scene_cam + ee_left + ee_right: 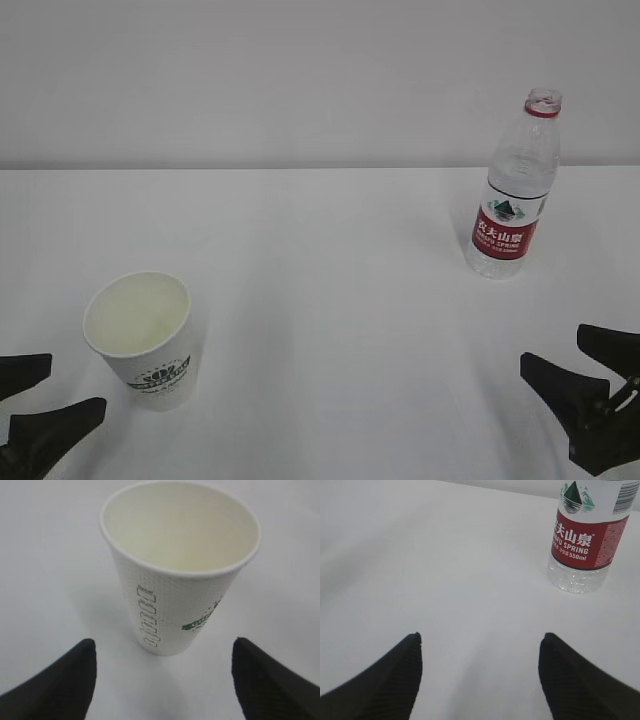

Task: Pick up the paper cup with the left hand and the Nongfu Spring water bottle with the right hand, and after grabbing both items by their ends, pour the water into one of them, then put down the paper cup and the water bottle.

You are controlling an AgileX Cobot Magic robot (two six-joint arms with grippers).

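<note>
Nearest, both hands sit low at the front edge of the table point(330, 300), each with its fingers spread wide and nothing between them. The left hand point(40, 400) has the paper cup point(143, 338) just ahead of it; in the left wrist view the cup point(180, 565) stands upright, centred in the gap between the two fingers point(60, 682) but not yet between them. The step in hand looks like the approach to grasp, so the left hand should go straight forward, keep level, and close on the lower wall gently enough not to crush the thin paper or tip it. Whether the cup holds any water cannot be told. The right hand point(585, 385) has more to do: the Nongfu Spring water bottle point(513, 190) stands farther back, uncapped, and in the right wrist view it point(587, 537) lies off to the right of the open fingers point(382, 682). That hand should shift right until the bottle is centred, then advance and grip low and firmly, keeping it upright
</note>
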